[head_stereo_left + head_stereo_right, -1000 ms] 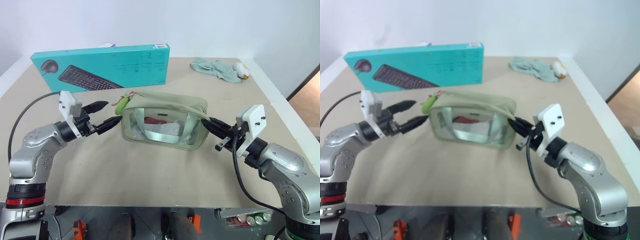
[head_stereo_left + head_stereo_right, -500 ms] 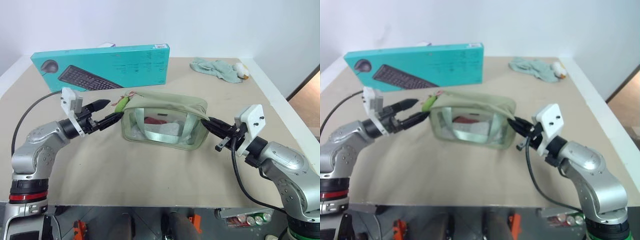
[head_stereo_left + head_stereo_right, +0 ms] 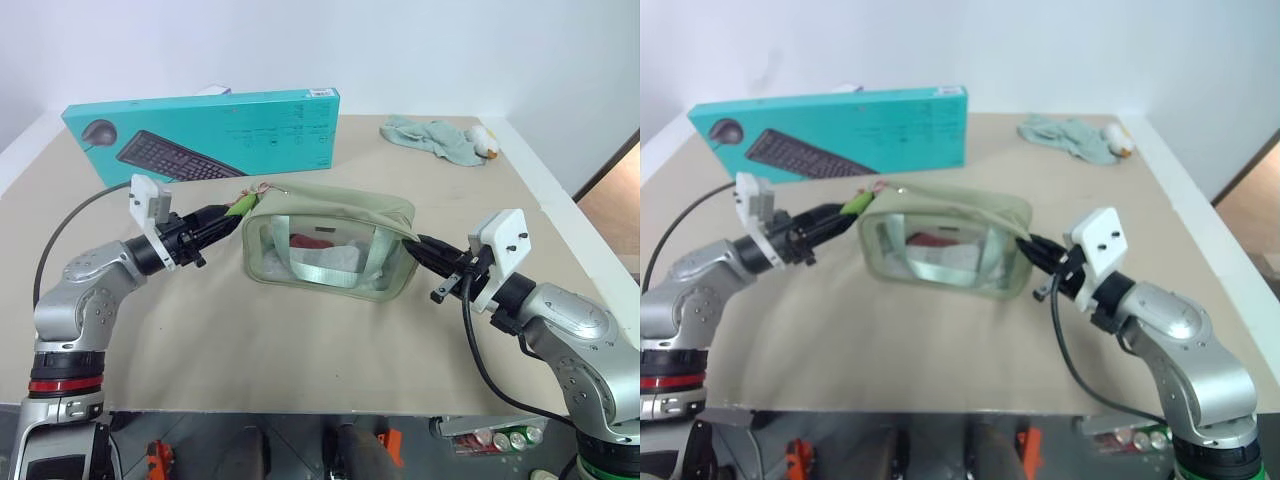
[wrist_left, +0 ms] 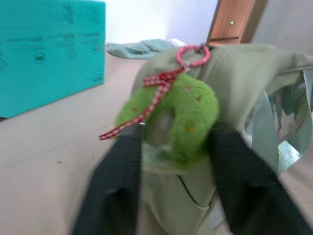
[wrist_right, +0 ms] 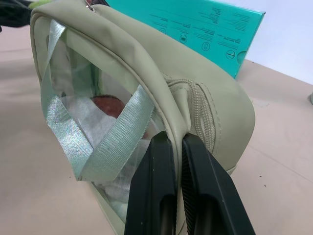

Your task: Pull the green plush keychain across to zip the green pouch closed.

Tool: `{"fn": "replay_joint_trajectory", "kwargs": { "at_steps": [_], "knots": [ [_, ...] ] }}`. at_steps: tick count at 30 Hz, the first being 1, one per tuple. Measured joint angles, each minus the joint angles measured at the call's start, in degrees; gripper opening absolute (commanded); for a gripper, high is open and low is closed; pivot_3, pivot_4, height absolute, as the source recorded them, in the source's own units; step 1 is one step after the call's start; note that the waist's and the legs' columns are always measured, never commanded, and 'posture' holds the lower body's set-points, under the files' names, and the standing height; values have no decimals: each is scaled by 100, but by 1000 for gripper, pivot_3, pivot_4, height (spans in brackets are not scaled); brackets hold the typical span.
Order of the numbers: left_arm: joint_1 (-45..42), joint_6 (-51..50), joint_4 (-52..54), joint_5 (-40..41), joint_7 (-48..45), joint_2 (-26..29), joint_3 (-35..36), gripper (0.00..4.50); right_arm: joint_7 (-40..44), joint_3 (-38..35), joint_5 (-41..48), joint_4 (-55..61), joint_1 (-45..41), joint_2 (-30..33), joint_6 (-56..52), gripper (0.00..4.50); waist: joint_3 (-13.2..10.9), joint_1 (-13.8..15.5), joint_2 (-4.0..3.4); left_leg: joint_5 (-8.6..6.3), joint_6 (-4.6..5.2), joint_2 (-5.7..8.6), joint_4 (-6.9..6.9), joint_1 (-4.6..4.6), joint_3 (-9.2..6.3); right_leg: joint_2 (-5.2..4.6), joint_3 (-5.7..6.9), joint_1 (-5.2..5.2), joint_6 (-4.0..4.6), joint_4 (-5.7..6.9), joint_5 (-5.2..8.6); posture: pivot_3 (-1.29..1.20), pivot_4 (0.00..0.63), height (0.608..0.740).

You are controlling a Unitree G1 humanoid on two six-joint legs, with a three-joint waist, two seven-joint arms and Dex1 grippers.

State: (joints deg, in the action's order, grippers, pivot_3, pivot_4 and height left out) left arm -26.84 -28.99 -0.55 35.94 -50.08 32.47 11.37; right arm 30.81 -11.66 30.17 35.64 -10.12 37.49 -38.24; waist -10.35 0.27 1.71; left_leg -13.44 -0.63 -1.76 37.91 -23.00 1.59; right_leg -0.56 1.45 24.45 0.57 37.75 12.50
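The green pouch (image 3: 330,245) stands upright mid-table, with clear side panels and a webbing handle. At its left end the green plush keychain (image 3: 241,204) hangs from a red ring on the zipper. My left gripper (image 3: 228,212) reaches in from the left, and in the left wrist view its two black fingers (image 4: 122,171) press on either side of the keychain (image 4: 181,122). My right gripper (image 3: 422,244) is shut on the pouch's right end; in the right wrist view it (image 5: 177,139) pinches the fabric seam beside the zipper (image 5: 200,110).
A teal keyboard box (image 3: 205,135) stands on edge behind the pouch, close to my left arm. A pale mint cloth (image 3: 432,137) and a small yellow-and-white toy (image 3: 486,141) lie at the far right corner. The tan table (image 3: 300,350) stretches in front.
My left gripper has moved right to the pouch's left end, and its fingers, spread wide before, have closed around the plush keychain. The right gripper and the pouch have stayed put.
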Motion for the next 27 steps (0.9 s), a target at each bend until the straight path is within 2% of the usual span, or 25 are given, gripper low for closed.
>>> {"fn": "replay_joint_trajectory", "kwargs": {
  "at_steps": [2, 10, 16, 18, 23, 27],
  "knots": [
    [-1, 47, -5, -43, -3, -8, -22, 26, -1, 4, -2, 1, 0, 6, -1, 0, 0, 0, 0, 0, 0, 0, 0, 0, 0, 0, 1, 0, 0, 0, 0, 0, 150, 740],
    [-202, 503, -289, -302, -7, -184, -40, 26, -16, 20, -21, 4, 1, 30, -3, 0, 0, 2, 1, 0, 0, 1, 3, 0, 0, 0, 2, -2, 0, 0, -1, 0, 150, 740],
    [-1388, 251, -82, 41, -209, 49, 4, 26, 17, 15, -20, 7, 4, 116, -2, 0, -5, 7, 22, 0, 0, 0, 21, -17, -4, 11, 5, -4, 2, 0, -2, 0, 150, 740],
    [-1594, 143, 155, 139, -344, 38, -105, 26, 39, 18, -19, 6, 3, 121, 1, 0, -3, -8, 19, -2, 1, 3, 17, -6, 1, 10, -15, -4, 0, 0, -2, 0, 150, 740],
    [-1628, -145, 461, 229, -904, -43, -887, 26, 58, 87, -62, -100, -133, 130, 4, 0, -4, -10, 21, -2, 1, 2, 19, -6, 1, 14, -16, -3, -4, 0, -5, 0, 150, 740],
    [-1630, -56, 450, 16, -1231, -36, -1216, 26, 62, 133, -82, -110, -160, 131, 4, 0, -4, -9, 20, -2, 1, -1, 18, -5, 0, 24, -11, -3, 0, 0, -5, 0, 150, 740]
  ]
}}
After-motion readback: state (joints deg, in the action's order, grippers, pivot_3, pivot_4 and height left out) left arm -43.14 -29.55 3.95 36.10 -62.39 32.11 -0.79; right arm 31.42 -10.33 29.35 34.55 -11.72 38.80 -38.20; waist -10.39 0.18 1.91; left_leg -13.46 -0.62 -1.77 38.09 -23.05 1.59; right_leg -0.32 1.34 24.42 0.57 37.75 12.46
